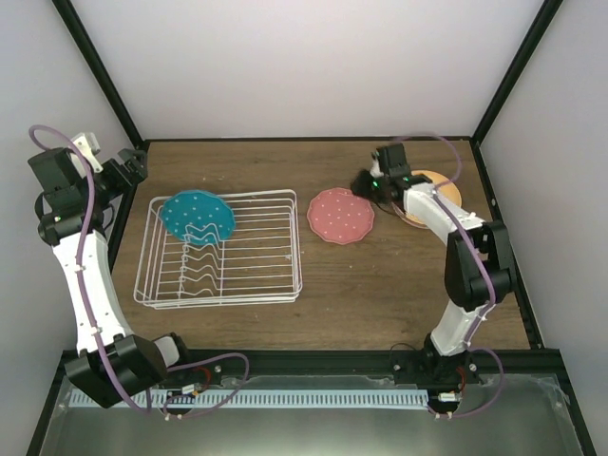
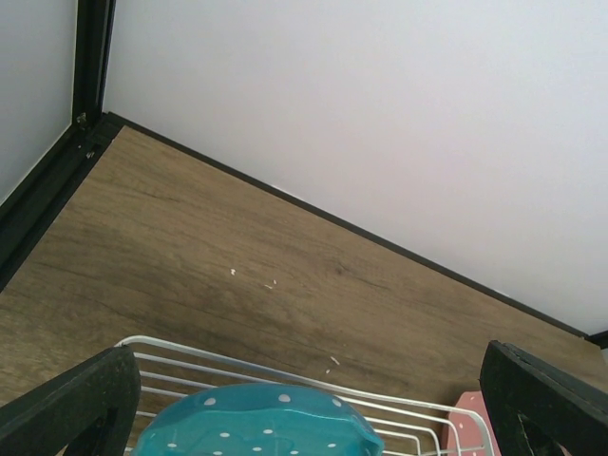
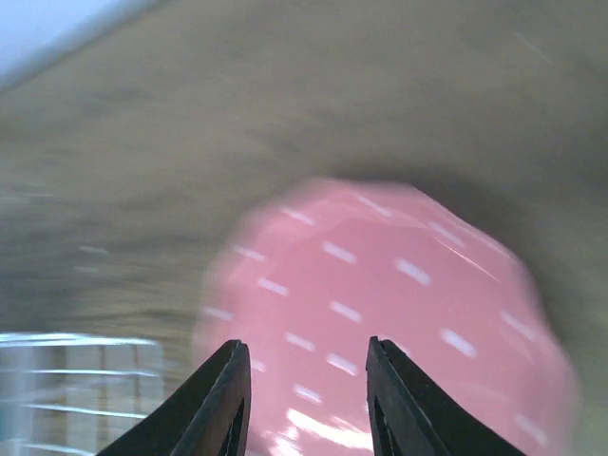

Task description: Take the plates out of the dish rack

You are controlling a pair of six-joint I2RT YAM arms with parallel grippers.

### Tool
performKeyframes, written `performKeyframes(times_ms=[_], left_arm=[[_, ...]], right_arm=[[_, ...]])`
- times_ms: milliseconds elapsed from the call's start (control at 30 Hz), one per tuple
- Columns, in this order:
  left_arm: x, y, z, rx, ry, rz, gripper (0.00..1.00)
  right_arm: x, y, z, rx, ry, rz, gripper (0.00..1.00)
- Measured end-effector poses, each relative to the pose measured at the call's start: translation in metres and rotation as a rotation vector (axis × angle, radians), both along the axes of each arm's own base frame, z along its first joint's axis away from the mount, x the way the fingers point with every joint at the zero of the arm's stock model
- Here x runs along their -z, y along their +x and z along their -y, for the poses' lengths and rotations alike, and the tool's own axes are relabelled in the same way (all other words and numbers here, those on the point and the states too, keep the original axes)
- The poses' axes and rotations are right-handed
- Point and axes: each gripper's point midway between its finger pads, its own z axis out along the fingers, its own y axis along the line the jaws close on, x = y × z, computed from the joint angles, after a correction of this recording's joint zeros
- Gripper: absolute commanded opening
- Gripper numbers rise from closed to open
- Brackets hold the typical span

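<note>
The white wire dish rack (image 1: 237, 266) stands left of centre on the table. A white-dotted teal-blue plate (image 1: 197, 217) stands in its far left corner; its top shows in the left wrist view (image 2: 252, 423). A white-dotted salmon-red plate (image 1: 340, 216) lies flat on the table right of the rack. An orange-yellow plate (image 1: 443, 186) lies further right, partly hidden by the right arm. My left gripper (image 1: 133, 167) is open and empty, raised behind the rack. My right gripper (image 1: 365, 183) is open just above the salmon-red plate's (image 3: 399, 285) far edge. The pink and mint green plates are not visible.
The table is brown wood with black frame posts and white walls around it. The rack's far rim (image 2: 285, 372) and the salmon-red plate's edge (image 2: 467, 426) show in the left wrist view. The right wrist view is motion-blurred, with the rack (image 3: 66, 389) at its lower left.
</note>
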Motion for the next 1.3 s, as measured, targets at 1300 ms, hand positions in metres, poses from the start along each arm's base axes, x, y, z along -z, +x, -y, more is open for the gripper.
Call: performKeyframes(times_ms=[1300], left_arm=[[0.000,-0.019,0.013,0.032,0.023,0.000,1.00]], right_arm=[[-0.071,-0.054,-0.404,-1.152,-0.085,0.820,0.50]])
